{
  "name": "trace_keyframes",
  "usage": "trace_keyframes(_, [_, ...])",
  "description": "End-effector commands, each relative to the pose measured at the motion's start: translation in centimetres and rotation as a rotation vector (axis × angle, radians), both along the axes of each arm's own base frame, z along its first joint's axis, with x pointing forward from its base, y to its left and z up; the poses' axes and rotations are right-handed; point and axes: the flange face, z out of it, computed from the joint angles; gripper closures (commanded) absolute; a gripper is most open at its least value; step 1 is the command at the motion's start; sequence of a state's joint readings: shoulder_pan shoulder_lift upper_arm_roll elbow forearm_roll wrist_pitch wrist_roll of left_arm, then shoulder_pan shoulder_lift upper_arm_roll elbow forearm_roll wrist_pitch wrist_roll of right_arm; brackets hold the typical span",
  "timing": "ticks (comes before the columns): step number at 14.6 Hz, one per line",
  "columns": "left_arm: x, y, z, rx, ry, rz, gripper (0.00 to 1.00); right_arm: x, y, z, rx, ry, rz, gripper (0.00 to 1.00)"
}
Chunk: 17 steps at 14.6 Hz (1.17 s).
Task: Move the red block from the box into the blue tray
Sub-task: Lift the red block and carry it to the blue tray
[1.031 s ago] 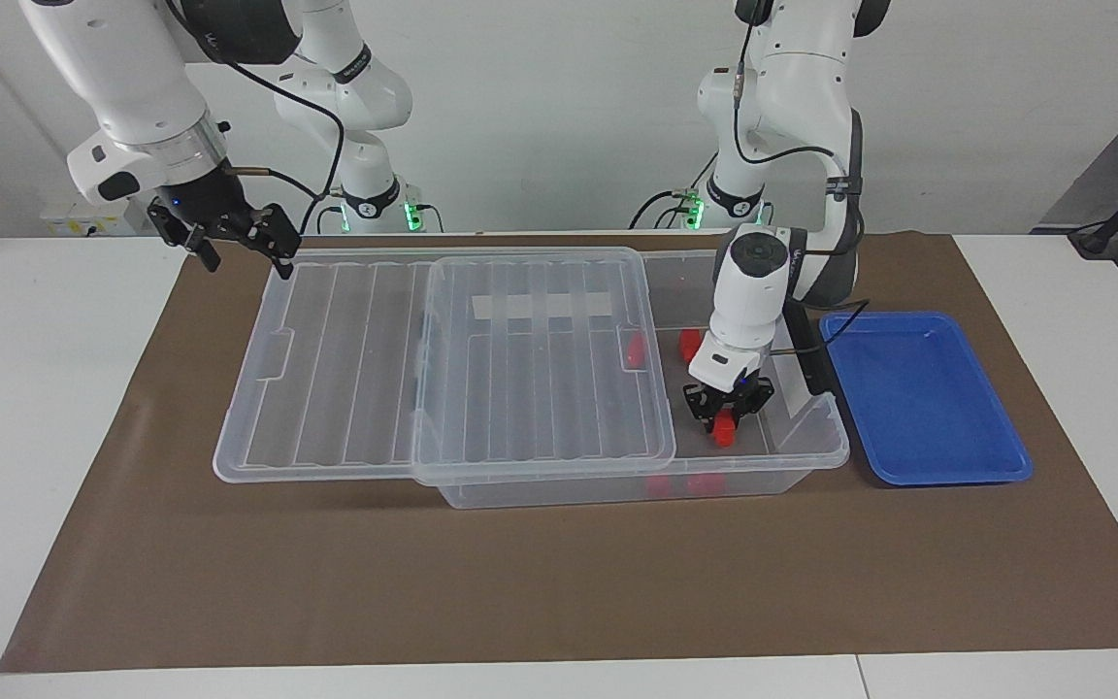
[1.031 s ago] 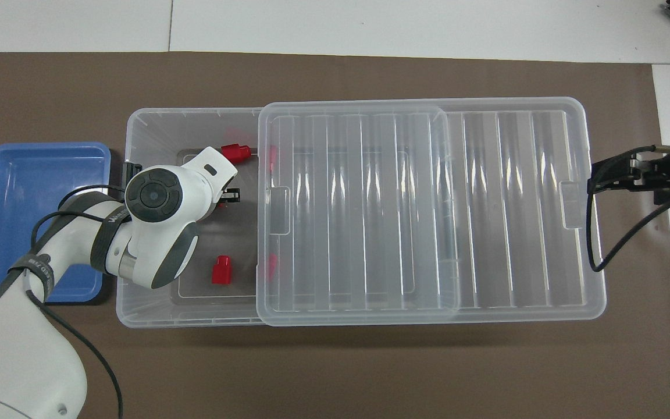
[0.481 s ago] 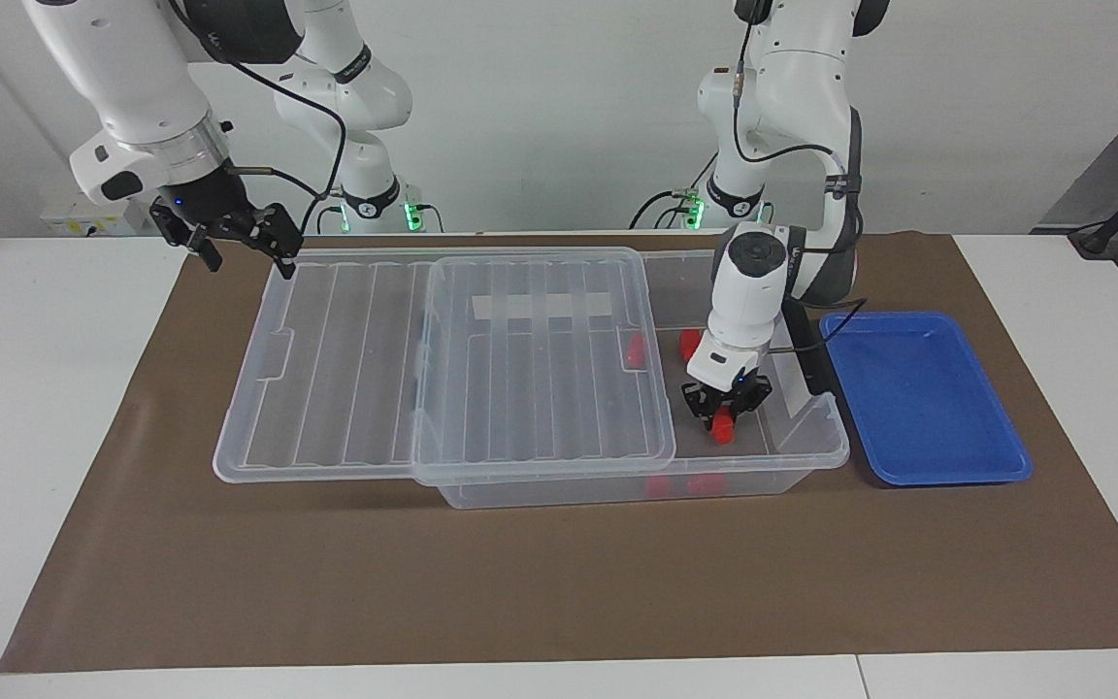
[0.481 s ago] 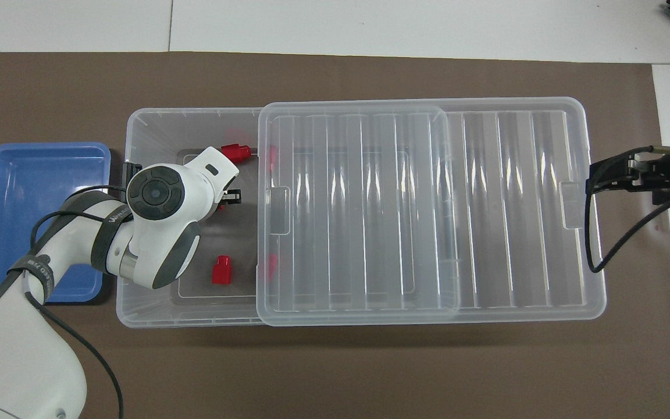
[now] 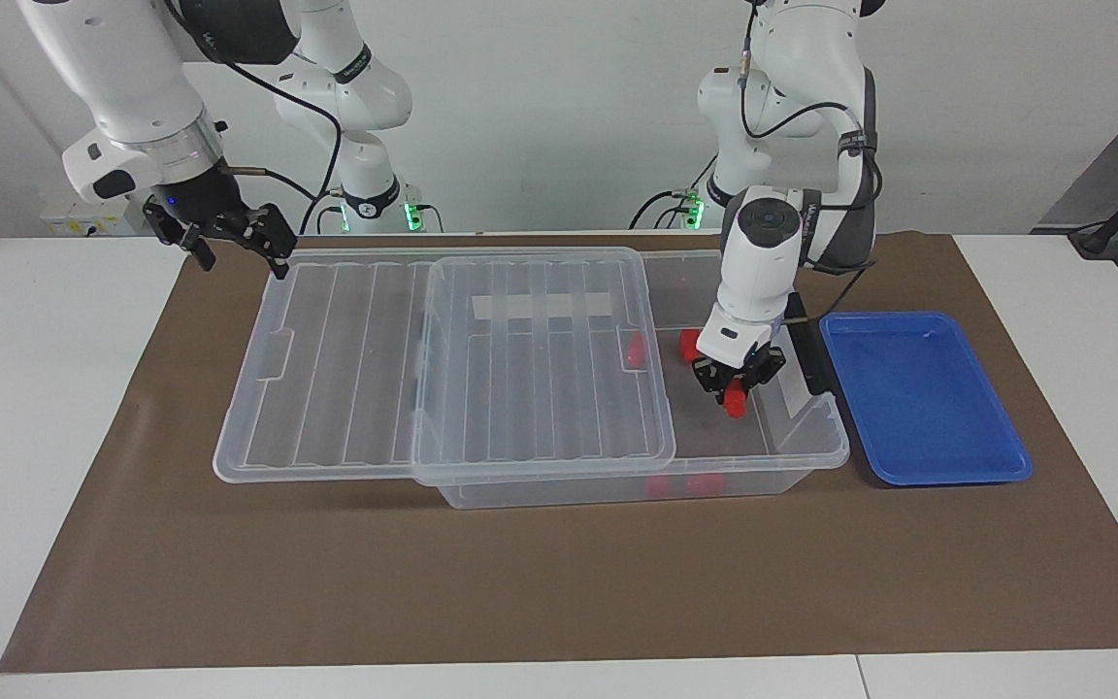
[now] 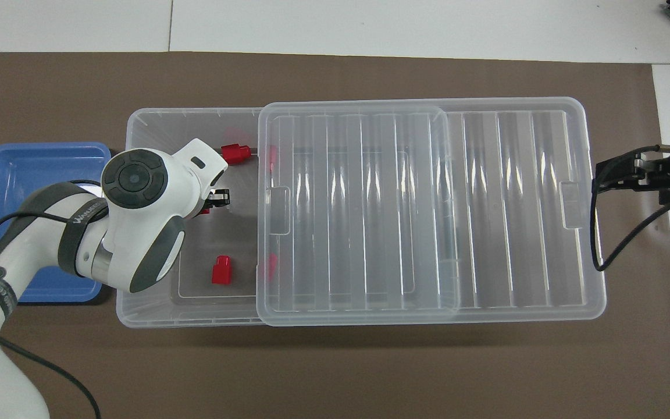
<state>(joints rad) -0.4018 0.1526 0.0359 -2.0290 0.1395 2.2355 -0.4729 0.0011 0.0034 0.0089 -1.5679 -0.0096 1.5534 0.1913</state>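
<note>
My left gripper is shut on a red block and holds it lifted over the uncovered end of the box, the clear bin nearest the blue tray. In the overhead view the left arm's wrist hides most of the left gripper; only a sliver of the held red block shows. The blue tray is bare beside the box, toward the left arm's end. My right gripper hangs open over the table just off the lid's end, holding nothing.
The ribbed clear lid is slid toward the right arm's end, covering most of the box. Two loose red blocks lie on the box floor; others show partly under the lid's edge. A dark grey handle sits on the box's end wall.
The left gripper has risen from the box floor with the red block in it and drifted a little toward the blue tray. The right gripper has barely moved.
</note>
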Motion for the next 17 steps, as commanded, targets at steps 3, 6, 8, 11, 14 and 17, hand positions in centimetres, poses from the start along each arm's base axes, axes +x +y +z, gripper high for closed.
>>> trace_keyframes(3, [-1.7,0.4,5.3,-0.024,0.040,0.032,1.00,-0.7,-0.4,0.2,-0.014,0.003,-0.020,0.00])
trace_keyframes(6, [-2.1,0.5,9.1,-0.021,0.085,0.046,1.00,-0.9,-0.3,0.1,-0.016,0.020,-0.020,0.00])
trace_keyframes(8, [-2.6,1.7,12.6,-0.027,0.098,0.049,1.00,-1.0,-0.4,0.2,-0.014,0.019,-0.022,0.00])
trace_keyframes(11, [-3.3,7.6,16.5,-0.058,0.111,0.021,1.00,-0.9,-0.2,0.3,-0.010,0.011,-0.023,0.00])
trace_keyframes(14, [-2.9,14.5,17.6,-0.056,0.136,-0.052,1.00,-0.9,-1.1,0.3,0.001,0.008,-0.035,0.00])
trace_keyframes(17, [-2.6,23.2,17.6,-0.061,0.138,-0.100,1.00,-0.9,-1.0,0.3,0.005,0.010,-0.029,0.00])
